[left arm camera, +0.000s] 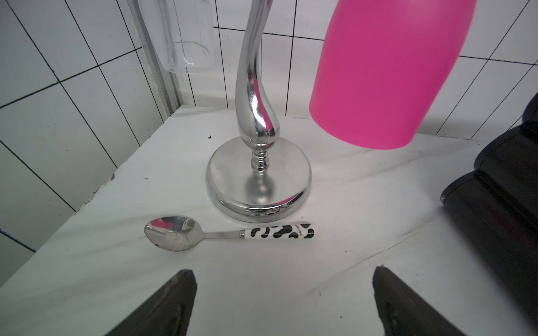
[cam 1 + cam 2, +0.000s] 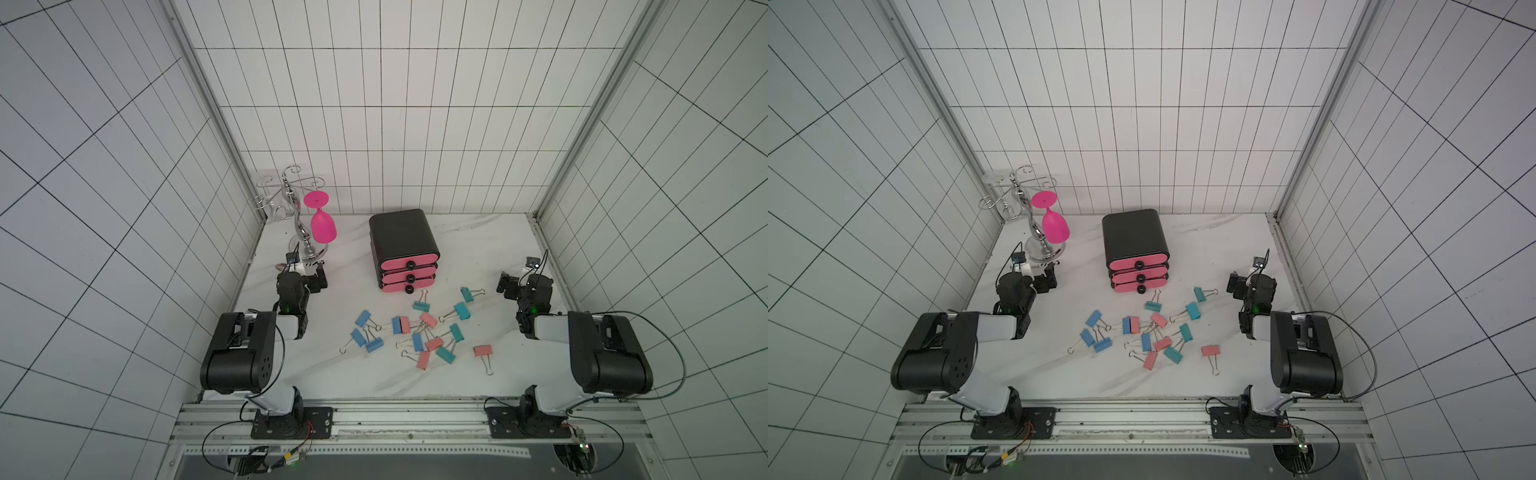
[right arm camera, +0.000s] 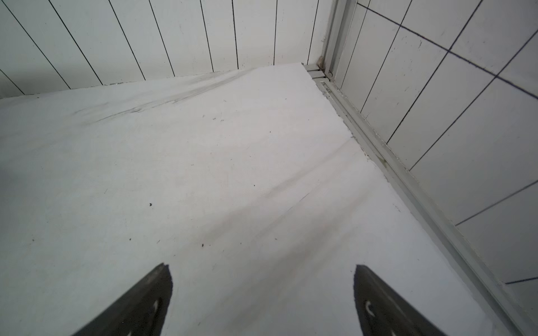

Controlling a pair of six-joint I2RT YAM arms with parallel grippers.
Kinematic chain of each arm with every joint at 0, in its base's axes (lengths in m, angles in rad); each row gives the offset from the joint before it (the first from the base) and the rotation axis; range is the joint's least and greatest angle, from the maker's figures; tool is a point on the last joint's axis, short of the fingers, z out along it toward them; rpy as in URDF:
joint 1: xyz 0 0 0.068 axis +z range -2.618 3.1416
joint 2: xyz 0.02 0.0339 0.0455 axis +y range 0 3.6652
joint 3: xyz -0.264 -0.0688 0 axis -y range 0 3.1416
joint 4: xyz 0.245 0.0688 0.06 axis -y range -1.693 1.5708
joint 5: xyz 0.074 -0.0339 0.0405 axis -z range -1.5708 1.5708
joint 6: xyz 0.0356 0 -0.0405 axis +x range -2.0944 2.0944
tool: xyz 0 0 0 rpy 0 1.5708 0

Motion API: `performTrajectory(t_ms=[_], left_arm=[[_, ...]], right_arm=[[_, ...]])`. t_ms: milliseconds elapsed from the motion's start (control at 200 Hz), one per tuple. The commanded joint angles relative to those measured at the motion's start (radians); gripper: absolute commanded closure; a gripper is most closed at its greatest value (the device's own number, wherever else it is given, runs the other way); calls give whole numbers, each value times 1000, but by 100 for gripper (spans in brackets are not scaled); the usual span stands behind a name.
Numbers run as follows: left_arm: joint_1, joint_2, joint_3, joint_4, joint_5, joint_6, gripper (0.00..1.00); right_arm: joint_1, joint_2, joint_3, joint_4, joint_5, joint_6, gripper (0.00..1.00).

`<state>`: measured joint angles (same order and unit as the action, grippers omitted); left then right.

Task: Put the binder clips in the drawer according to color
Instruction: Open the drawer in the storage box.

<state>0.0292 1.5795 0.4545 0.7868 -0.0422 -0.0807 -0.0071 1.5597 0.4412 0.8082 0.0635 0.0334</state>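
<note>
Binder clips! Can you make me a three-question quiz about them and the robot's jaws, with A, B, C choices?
1. Where are the binder clips?
A inside the drawer
B on the table in front of the drawer
C in the jaws

2. How many clip colours are there?
A three
B one
C six

3. The left gripper has its jaws:
A shut on a clip
B shut, empty
C open, empty

Answers:
1. B, the clips lie scattered on the table.
2. A, teal, blue and pink bodies show.
3. C, the left wrist view shows both jaws apart with nothing between.
</note>
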Motion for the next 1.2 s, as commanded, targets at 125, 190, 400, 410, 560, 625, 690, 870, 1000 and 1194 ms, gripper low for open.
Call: performTrajectory(t_ms=[125, 190, 400, 410, 560, 625, 690, 870, 1000, 1194], left_arm=[[5, -20, -10, -9, 11, -5, 2], [6, -20, -10, -9, 12, -6, 2], [6, -20, -9, -10, 13, -5, 2], [7, -19, -9, -11, 14, -6, 2], [9, -21, -2, -27, 12, -9, 2], [11, -21, -3, -23, 8, -13, 2], [12, -30, -10, -12, -1, -16, 2], [-1, -208, -18, -176, 22, -18, 2], [-52, -369, -36, -348, -52, -37, 2], [-185, -713, -34, -690, -253, -172, 2]], right_arm=[[-6, -20, -9, 3, -14, -7, 1], [-6, -18, -9, 3, -14, -7, 1], [-6, -20, -9, 3, -14, -7, 1], [-5, -20, -9, 2, -16, -7, 1], [-8, -18, -6, -1, -19, -5, 1], [-10, -18, -5, -3, -19, -6, 1], [-8, -27, -9, 0, -8, -7, 1], [1, -187, 72, -311, 75, 45, 1], [7, -331, 123, -598, 82, 120, 1], [2, -550, 157, -863, 59, 401, 1]])
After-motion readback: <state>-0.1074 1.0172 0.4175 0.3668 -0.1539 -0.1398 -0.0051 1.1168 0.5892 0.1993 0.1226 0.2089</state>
